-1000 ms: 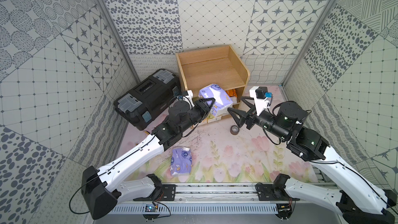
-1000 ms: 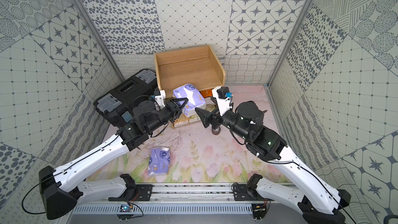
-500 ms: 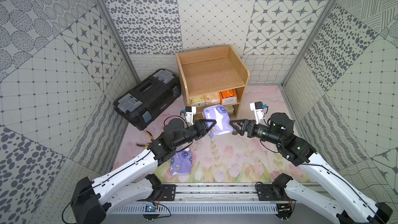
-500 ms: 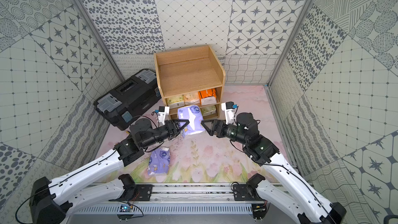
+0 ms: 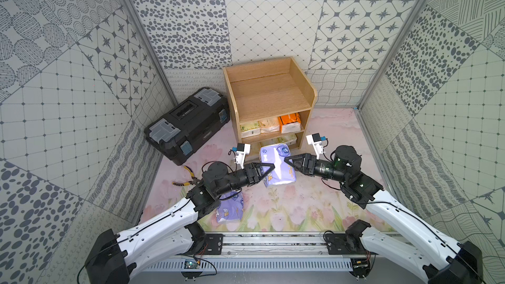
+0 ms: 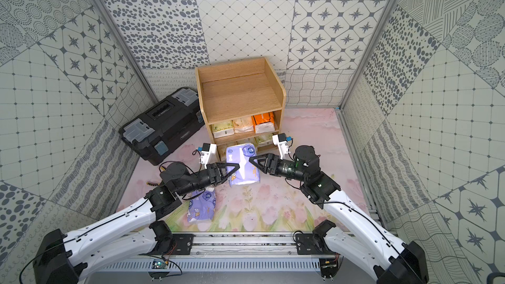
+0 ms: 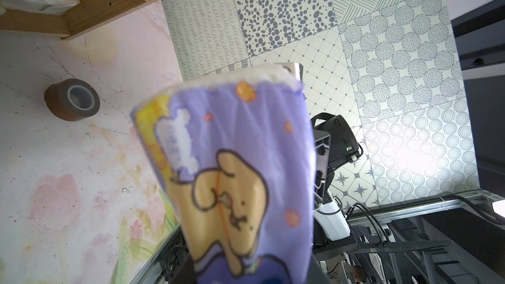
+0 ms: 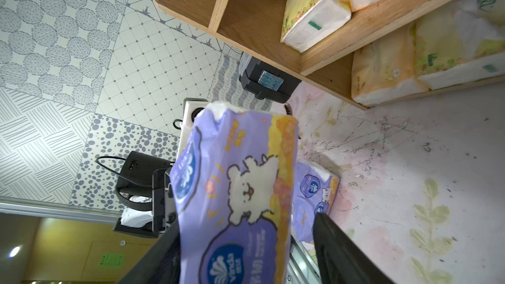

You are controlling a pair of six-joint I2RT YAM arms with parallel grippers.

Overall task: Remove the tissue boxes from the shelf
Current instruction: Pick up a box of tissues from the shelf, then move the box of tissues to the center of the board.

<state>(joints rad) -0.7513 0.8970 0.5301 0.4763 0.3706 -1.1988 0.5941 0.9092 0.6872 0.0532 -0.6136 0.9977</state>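
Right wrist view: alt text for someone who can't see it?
A lavender tissue pack fills the foreground between the right gripper's open black fingers. Behind, cream packs sit in a wooden shelf; another lavender pack lies on the mat.

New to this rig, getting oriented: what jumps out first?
A lavender tissue pack held up in front of the wooden shelf, the left gripper shut on it and the right gripper open around its other end. A second lavender pack lies on the floral mat by the left arm; cream packs and an orange pack sit on the shelf's tiers.
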